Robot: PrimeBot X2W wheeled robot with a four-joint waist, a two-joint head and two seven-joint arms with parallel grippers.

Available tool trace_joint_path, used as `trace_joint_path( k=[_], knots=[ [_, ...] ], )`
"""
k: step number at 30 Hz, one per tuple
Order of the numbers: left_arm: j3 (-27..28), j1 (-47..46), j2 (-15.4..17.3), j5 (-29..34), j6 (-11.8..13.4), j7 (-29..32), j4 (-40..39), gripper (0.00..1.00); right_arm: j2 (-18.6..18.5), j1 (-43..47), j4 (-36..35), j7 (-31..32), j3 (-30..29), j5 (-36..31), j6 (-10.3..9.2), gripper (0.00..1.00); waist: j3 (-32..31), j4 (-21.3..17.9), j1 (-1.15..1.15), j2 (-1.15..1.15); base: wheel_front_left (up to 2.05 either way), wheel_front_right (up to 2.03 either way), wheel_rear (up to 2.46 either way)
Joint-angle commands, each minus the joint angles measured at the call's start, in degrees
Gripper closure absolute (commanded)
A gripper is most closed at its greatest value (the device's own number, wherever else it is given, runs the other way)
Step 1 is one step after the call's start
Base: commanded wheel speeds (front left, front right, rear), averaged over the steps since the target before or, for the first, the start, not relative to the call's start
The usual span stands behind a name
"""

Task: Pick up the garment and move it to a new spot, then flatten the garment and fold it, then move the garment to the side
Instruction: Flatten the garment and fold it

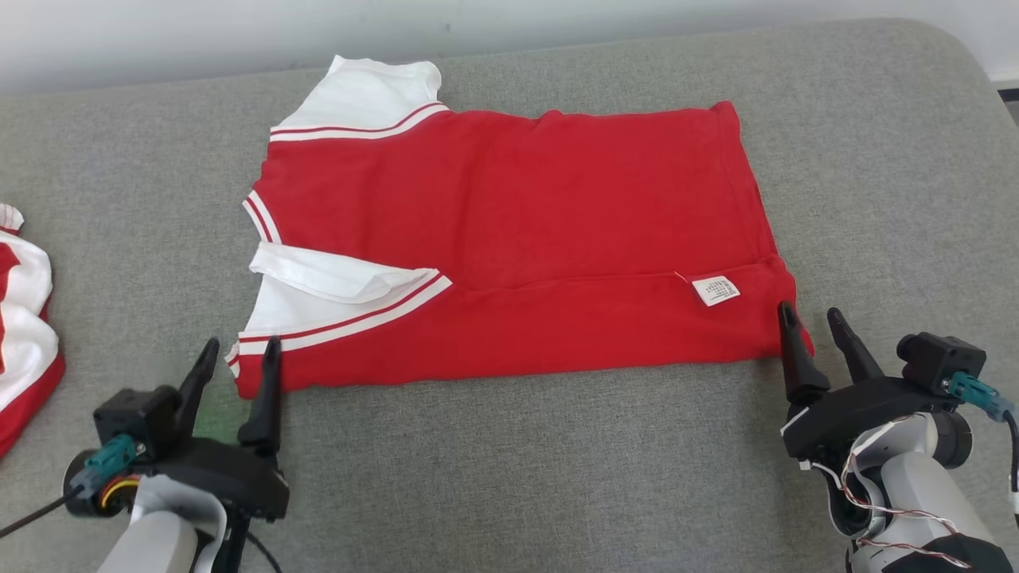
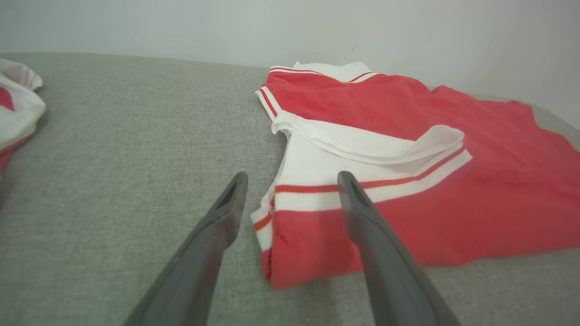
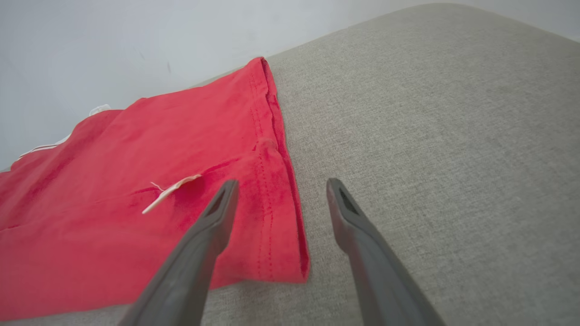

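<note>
The left gripper [image 1: 243, 342] and right gripper [image 1: 810, 310] each have their fingers spread wide and hold nothing, one at each near corner of the folded red-and-white shirt [image 1: 517, 215] lying mid-cushion [image 1: 517, 477], with bare grey fabric nearer and rightward and another garment [image 1: 24, 318] at the left edge.

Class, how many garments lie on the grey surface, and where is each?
2. A red shirt lies in the middle; a red-and-white garment sits at the head view's left edge, partly cut off. Others may lie outside the frame.
</note>
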Motion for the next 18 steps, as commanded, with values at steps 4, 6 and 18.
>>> trace_joint_path(
  k=[4, 6, 18],
  knots=[
    [0.10, 2.13, 0.92, -0.31, 0.33, 0.37, 1.22, 0.00, 0.43, -0.27, 0.79, 0.32, 0.65, -1.15, -0.14, 0.00, 0.59, -0.32, 0.00, -0.01, 0.00, 0.00, 0.00],
    [0.07, 2.12, 0.86, -0.42, 0.23, 0.30, 1.44, 0.00, 0.56, -0.42, 1.13, 0.53, 0.82, -1.30, -0.14, 0.00, 0.72, -0.32, 0.00, -0.01, 0.00, 0.00, 0.00],
    [-1.61, 0.46, -1.91, -2.15, -1.44, 0.55, 5.62, 1.00, 1.09, -1.91, 6.09, -0.07, 2.78, -2.25, -0.14, 1.00, -0.05, 0.91, 0.00, -0.01, 0.00, 0.00, 0.00]
  ],
)
